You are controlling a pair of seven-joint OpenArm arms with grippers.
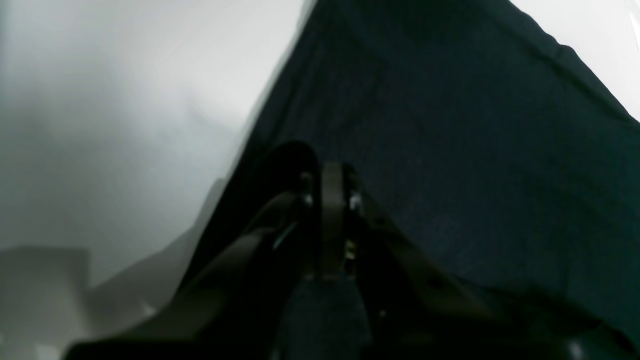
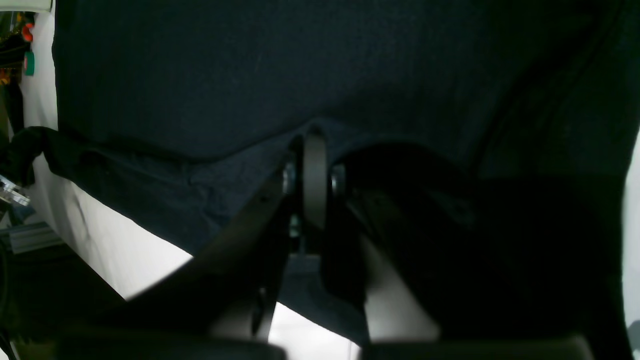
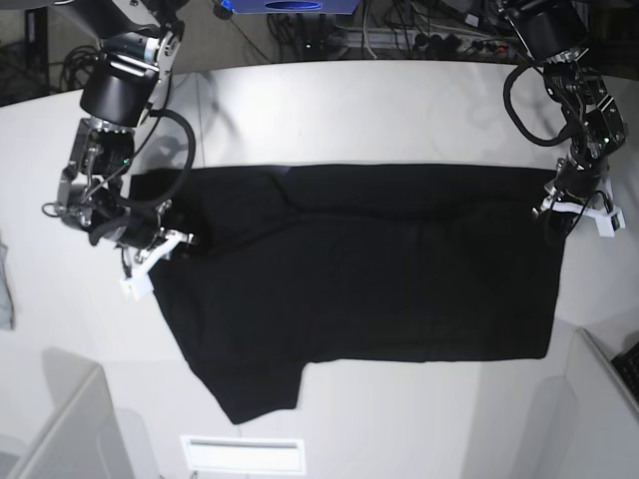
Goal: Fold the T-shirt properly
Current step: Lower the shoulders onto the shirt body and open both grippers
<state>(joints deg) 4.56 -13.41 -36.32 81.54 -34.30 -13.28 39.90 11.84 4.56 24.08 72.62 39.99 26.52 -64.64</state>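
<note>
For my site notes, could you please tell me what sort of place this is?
Probably a robotics lab: two robot arms work a black T-shirt on a white table, with tangled cables behind it.

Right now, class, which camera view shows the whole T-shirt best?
The base view: the T-shirt lies spread across the white table, its outline and one sleeve visible. The left wrist view shows dark cloth close up, pinched in shut jaws, with the white table beside it. The right wrist view shows an edge of cloth pinched in shut jaws.
</note>
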